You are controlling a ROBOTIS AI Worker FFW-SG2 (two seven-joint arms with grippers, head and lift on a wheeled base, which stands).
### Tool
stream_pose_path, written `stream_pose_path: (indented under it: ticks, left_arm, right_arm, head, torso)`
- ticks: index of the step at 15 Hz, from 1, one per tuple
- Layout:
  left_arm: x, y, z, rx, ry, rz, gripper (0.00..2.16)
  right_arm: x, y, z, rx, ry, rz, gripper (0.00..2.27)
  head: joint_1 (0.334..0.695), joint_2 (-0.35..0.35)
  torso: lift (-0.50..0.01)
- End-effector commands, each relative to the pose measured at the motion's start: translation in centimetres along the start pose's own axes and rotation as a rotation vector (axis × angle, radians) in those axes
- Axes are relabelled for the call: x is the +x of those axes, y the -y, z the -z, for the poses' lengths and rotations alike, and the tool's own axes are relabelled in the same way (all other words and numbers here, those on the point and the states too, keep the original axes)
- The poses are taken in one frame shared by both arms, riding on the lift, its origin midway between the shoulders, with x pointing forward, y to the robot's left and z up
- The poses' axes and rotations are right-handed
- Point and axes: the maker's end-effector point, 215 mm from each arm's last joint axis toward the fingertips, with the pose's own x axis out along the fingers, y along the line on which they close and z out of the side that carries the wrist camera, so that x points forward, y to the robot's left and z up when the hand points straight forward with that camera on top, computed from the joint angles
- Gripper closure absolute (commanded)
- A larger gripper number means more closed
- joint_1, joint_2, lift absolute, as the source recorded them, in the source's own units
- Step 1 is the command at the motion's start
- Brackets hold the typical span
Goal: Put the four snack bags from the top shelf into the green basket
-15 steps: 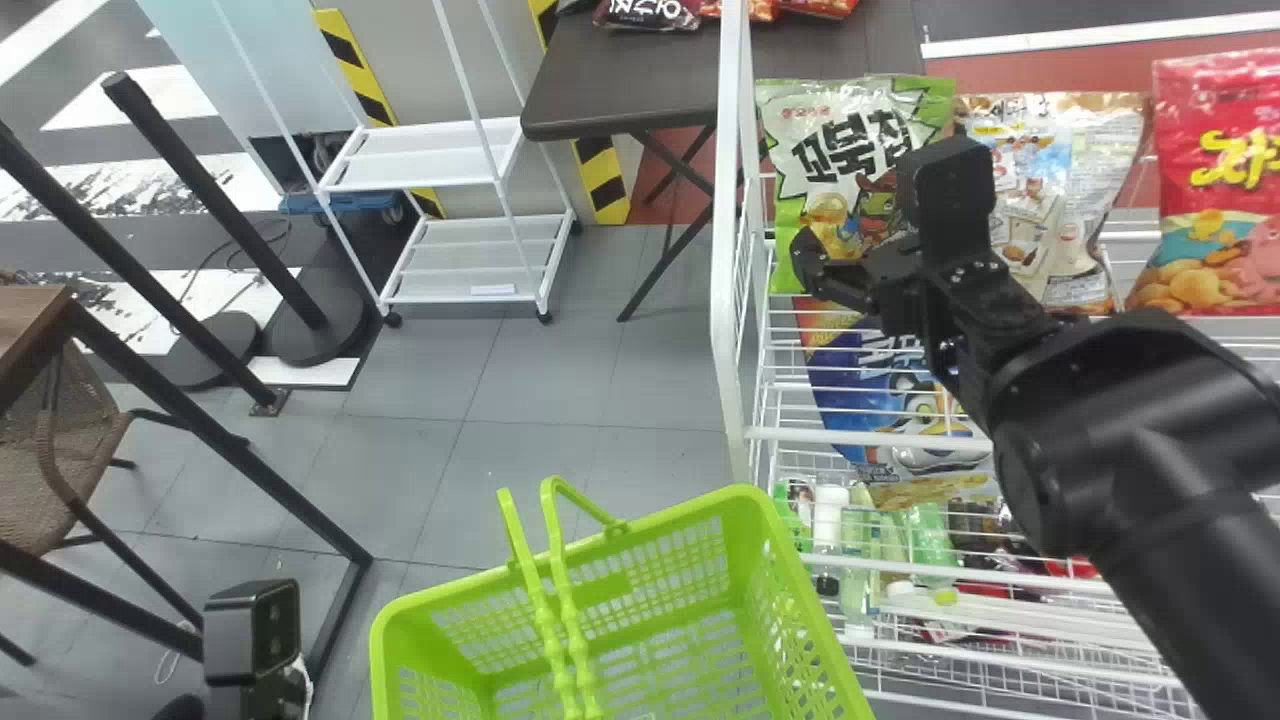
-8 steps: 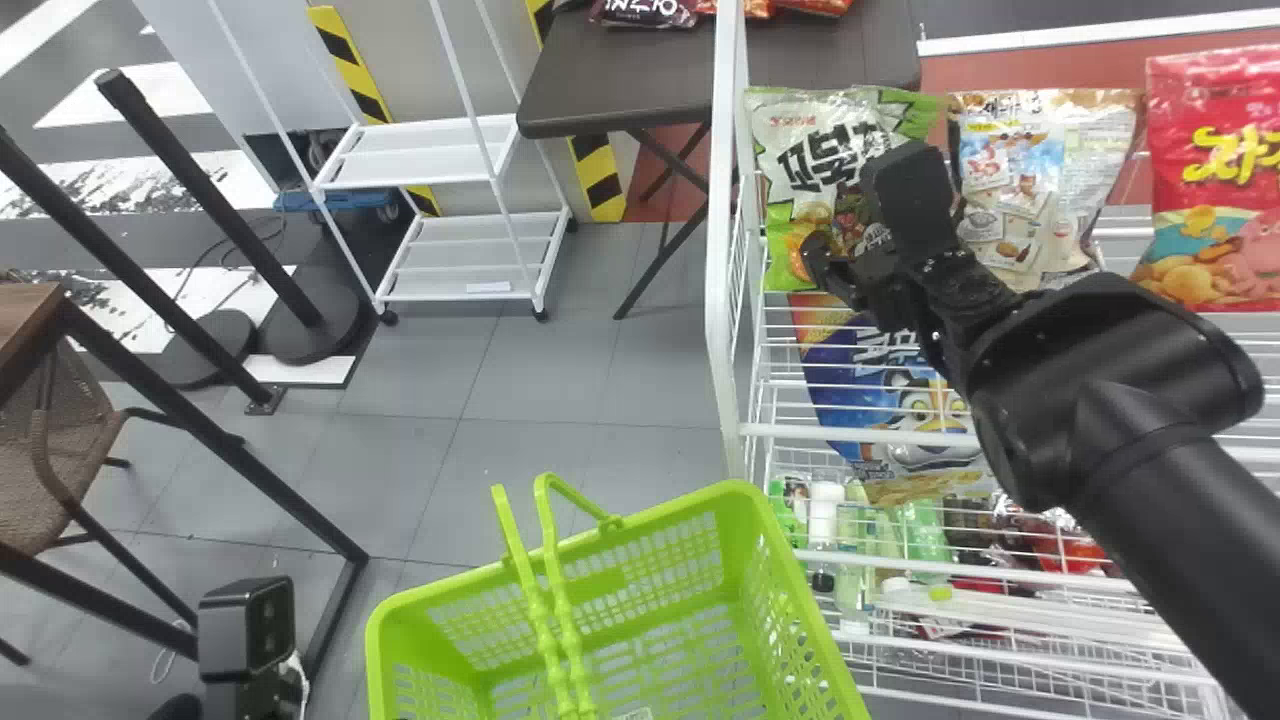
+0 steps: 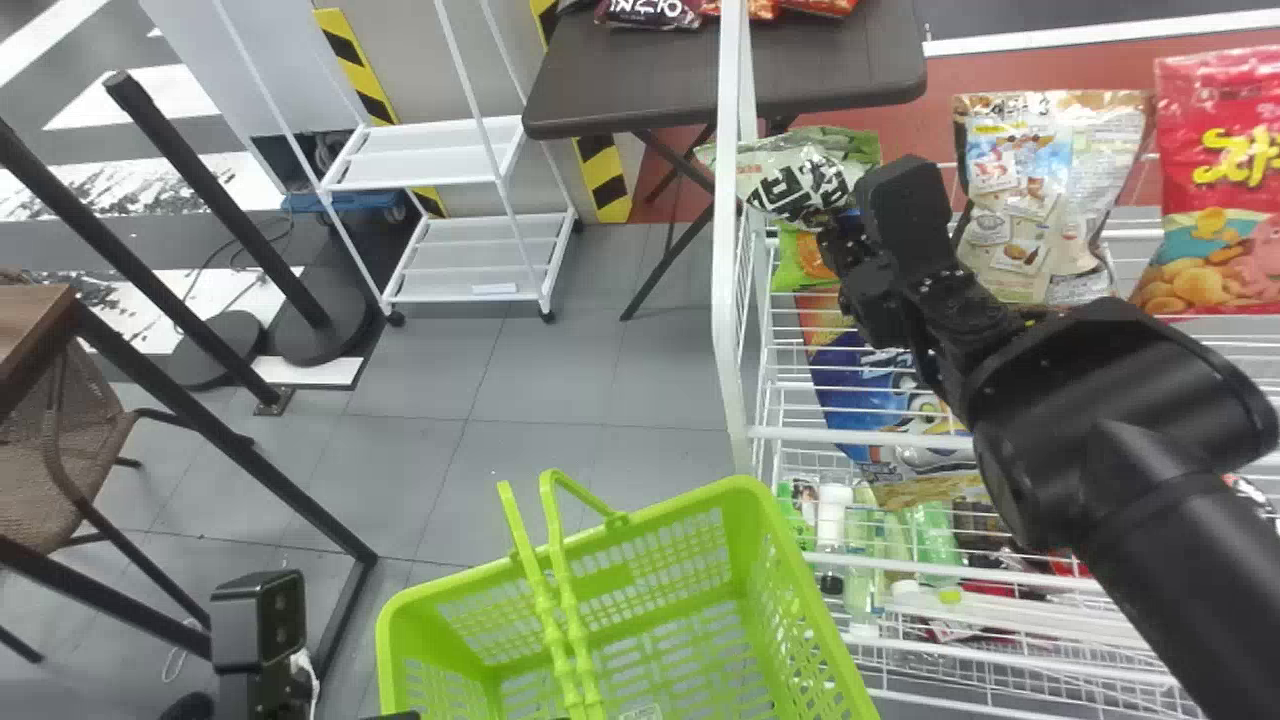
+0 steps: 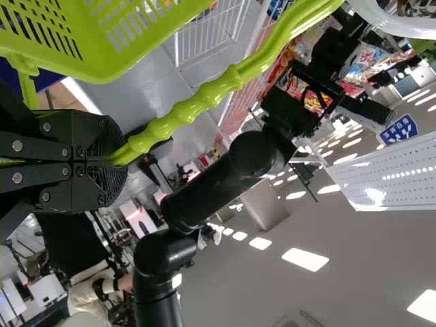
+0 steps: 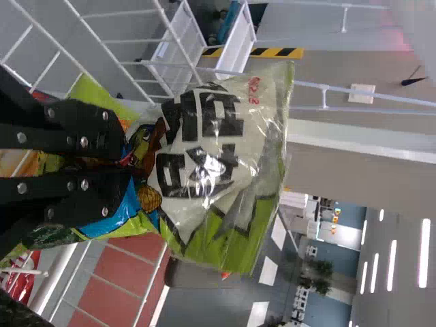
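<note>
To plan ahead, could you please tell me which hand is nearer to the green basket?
Left: the left hand grips the handle of the green basket; the right hand is up at the white rack, gripping a snack bag.

A white cart (image 3: pixel 425 152) stands near a dark table (image 3: pixel 640 85); a chair (image 3: pixel 30 495) (woven, it seems) sits well apart.

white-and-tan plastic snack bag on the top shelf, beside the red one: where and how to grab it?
I'd pinch the bag by its left edge, about mid-height, coming in from the front. It stands upright, broad face toward the robot, and the red snack bag crowds its right edge.
</note>
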Motion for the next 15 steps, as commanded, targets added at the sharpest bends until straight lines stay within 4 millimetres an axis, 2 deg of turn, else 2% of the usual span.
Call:
stream_pose_path:
  ticks: [1, 2, 4, 7, 8, 10, 12, 13, 15]
  left_arm:
    - [0.0, 0.2, 0.0, 0.001, -0.001, 0.012, 2.15]
    - [0.0, 0.2, -0.2, 0.003, 0.002, 0.012, 2.15]
    - [0.0, 0.2, -0.5, 0.014, 0.001, 0.013, 2.15]
    - [0.4, 0.1, -1.9, 0.050, 0.006, 0.020, 2.15]
    - [0.5, 0.1, -2.5, 0.063, 0.009, 0.022, 2.15]
    - [0.7, 0.0, -3.2, 0.071, 0.012, 0.024, 2.15]
    - [0.9, 0.0, -3.5, 0.074, 0.009, 0.028, 2.15]
    - [0.9, -0.1, -3.5, 0.072, 0.008, 0.025, 2.15]
    - [1.3, 0.0, -3.6, 0.072, 0.003, 0.033, 2.15]
  right_arm:
    - [-1.8, 1.5, -1.9, 0.044, 0.049, 0.034, 2.25]
    - [-2.8, 1.5, -1.7, 0.061, 0.027, 0.040, 2.25]
    - [-5.2, 1.1, -3.4, 0.100, 0.069, 0.045, 2.25]
    - [-9.6, 1.8, -3.4, 0.177, 0.079, 0.070, 2.25]
    - [-11.4, 1.4, -3.1, 0.180, 0.075, 0.066, 2.25]
    - [-15.2, 0.4, -1.7, 0.206, 0.012, 0.055, 2.25]
    - [-19.6, -0.2, 0.9, 0.211, -0.060, 0.051, 2.25]
    - [-21.2, -0.8, 1.4, 0.210, -0.075, 0.040, 2.25]
    - [-24.2, -3.8, 3.2, 0.234, -0.154, -0.039, 2.25]
  head:
    - [0.695, 0.281]
    - [0.695, 0.280]
    - [0.695, 0.266]
    - [0.695, 0.265]
    - [0.695, 0.262]
    - [0.695, 0.244]
    - [0.695, 0.240]
    - [0.695, 0.236]
    - [0.695, 0.231]
  torso:
    - [-0.006]
    - [-0.006]
    - [-0.006]
    - [-0.006]
    - [-0.006]
    - [-0.006]
    - [-0.006]
    - [-0.006]
    - [-0.006]
